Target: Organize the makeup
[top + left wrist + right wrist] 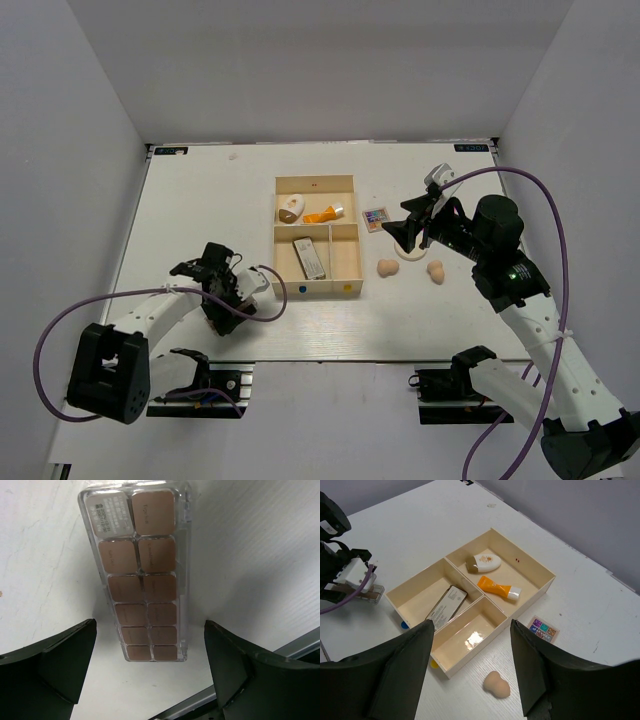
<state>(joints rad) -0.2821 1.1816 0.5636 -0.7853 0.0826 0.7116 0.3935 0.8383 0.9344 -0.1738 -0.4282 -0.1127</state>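
Two end effectors are in play, both with fingers spread and nothing held. The left end effector point(150, 624) sits low on the tabletop point(200, 200) at about 8 o'clock from the tray point(277, 240). The brown palette point(145, 575) lies flat there, its near half inside the finger gap and, as far as the wrist view shows, touching neither finger. The right end effector point(471, 630) hovers at the tray's 3 o'clock. Near it lie the colour palette point(375, 218) and, toward 4 o'clock, the sponges point(388, 267). The tube point(325, 213) and the case point(310, 257) already lie in the tray.

The step in hand looks like picking up the brown palette. About half of it lies beyond the fingertips, so a close here would grip it near its middle. The fingers already flank it there, ready to close. Its far end leans slightly to 11 o'clock, so a small wrist turn would square the fingers to its long sides. The clear plastic looks slick, so close firmly and lift level. The compartment at the tray's 5 o'clock is free; whether the palette fits it lengthwise I cannot tell.
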